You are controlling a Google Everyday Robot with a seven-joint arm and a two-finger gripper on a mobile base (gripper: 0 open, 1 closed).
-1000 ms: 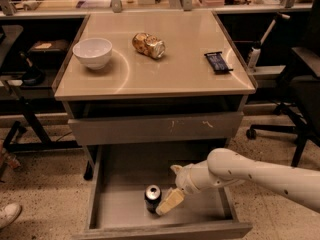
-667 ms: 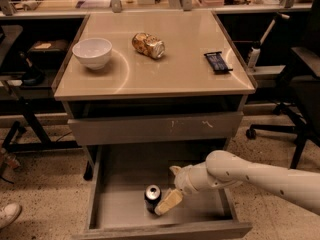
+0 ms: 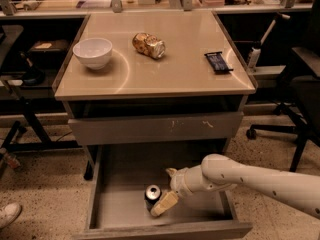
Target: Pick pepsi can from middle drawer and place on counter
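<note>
The pepsi can (image 3: 153,194) stands upright on the flat grey bottom of the pulled-out middle drawer (image 3: 117,204), near its front centre. Its silver top faces up. My gripper (image 3: 167,188) is down inside the drawer just right of the can, on the end of the white arm that reaches in from the right. It is open: the near finger (image 3: 164,204) lies against the can's right front side and the far finger (image 3: 171,172) is behind and to the right. The can is not held. The beige counter (image 3: 175,69) is above.
On the counter are a white bowl (image 3: 93,52) at the left, a dented gold-brown can (image 3: 148,45) in the middle and a dark snack bar (image 3: 218,62) at the right. A shut grey drawer front (image 3: 155,128) with white scuffs overhangs the open drawer. An office chair (image 3: 305,84) stands at the right.
My gripper has moved slightly left, closer to the pepsi can. The can has not moved.
</note>
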